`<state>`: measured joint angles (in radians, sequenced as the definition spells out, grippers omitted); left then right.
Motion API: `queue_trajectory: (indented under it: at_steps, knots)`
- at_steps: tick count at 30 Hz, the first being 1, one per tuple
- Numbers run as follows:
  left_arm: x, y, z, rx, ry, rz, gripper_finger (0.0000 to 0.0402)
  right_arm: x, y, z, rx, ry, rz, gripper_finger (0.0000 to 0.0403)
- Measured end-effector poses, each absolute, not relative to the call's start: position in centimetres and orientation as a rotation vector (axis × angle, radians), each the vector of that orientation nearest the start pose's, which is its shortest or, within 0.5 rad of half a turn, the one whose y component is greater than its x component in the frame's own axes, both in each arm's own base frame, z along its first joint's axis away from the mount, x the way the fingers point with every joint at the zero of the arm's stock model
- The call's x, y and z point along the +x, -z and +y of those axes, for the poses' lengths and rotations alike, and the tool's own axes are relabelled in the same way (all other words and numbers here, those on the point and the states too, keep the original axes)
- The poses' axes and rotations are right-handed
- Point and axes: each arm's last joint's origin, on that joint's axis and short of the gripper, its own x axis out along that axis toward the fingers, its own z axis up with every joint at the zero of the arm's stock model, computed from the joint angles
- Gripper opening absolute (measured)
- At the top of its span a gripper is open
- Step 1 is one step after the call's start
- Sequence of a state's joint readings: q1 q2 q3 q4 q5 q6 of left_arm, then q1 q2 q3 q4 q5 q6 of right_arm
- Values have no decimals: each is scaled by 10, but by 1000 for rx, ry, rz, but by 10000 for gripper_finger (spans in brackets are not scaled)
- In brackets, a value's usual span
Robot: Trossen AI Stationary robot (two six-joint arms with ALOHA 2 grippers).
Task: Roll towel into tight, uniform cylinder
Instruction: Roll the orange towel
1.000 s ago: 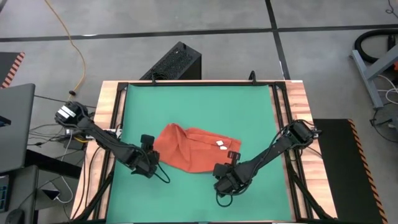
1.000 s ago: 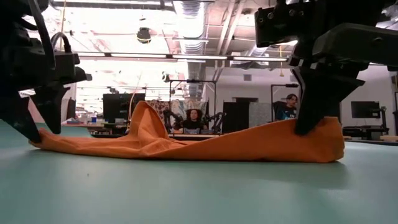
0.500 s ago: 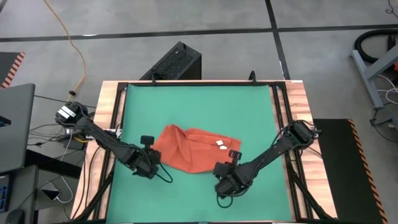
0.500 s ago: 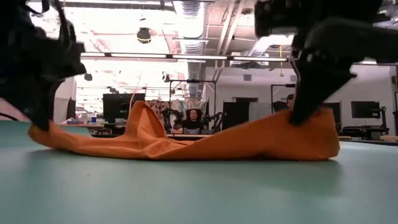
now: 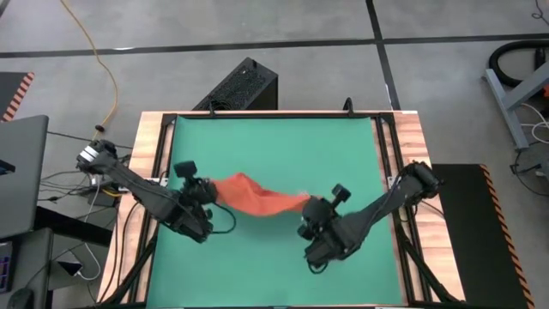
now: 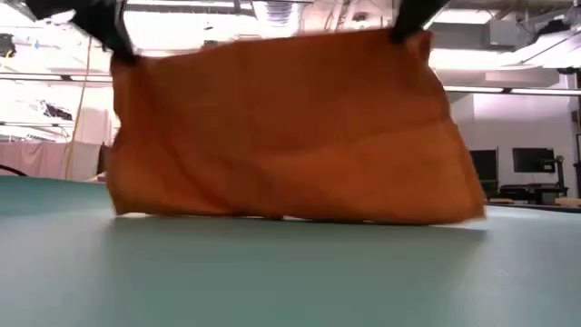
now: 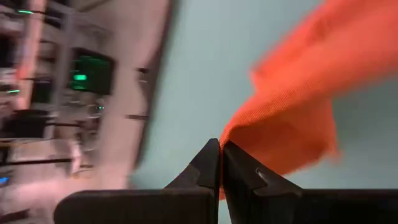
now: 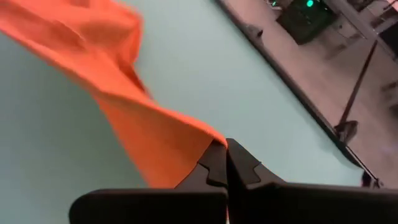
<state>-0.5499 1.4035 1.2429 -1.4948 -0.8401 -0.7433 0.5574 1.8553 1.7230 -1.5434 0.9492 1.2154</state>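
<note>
Above the green worktop (image 5: pixel 274 142), my left gripper (image 5: pixel 208 191) and right gripper (image 5: pixel 312 207) each pinch a corner of the towel (image 5: pixel 256 196), which hangs spread between them, its lower edge near the surface, with no rolling begun.

From my overhead feed I see a grey concrete floor (image 5: pixel 257 26) crossed by dark seam lines. The green mat (image 5: pixel 274 146) sits inside a wooden table frame (image 5: pixel 410 137). A black box (image 5: pixel 240 86) stands on the floor just behind the table. An orange cable (image 5: pixel 101 64) snakes across the floor at the left. A laptop (image 5: pixel 21 172) sits off the left side. In my low feed, bright ceiling lights (image 6: pixel 508 54) glare, and a dark monitor (image 6: pixel 531 161) stands at the far right.
</note>
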Motion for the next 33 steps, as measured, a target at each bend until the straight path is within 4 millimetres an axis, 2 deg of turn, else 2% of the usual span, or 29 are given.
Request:
queue_trajectory:
  at_steps: [3, 5, 9, 12, 17, 22, 24, 29, 33]
  knots:
    - [196, -319, -94, 441, -663, 1010, 0, 300, -313, 147, -79, 937, 698, 5]
    - [194, -326, -92, 439, -644, 992, 0, 299, -325, 139, -91, 955, 632, 5]
    - [192, -333, -80, 414, -682, 982, 0, 292, -356, 104, -106, 1030, 528, 5]
    - [190, -336, -65, 365, -739, 979, 0, 291, -366, 75, -106, 1085, 575, 5]
    - [193, -330, -38, 380, -854, 971, 0, 296, -366, 36, -125, 1143, 712, 5]
    - [214, -315, -2, 443, -899, 1002, 0, 309, -352, 0, -195, 1230, 806, 5]
    - [222, -308, 16, 473, -921, 1022, 0, 310, -351, -12, -248, 1293, 777, 5]
    - [227, -302, 58, 529, -1045, 1056, 0, 308, -350, -26, -370, 1394, 723, 5]
    - [225, -304, 75, 509, -1111, 1059, 0, 307, -348, -29, -347, 1406, 727, 5]
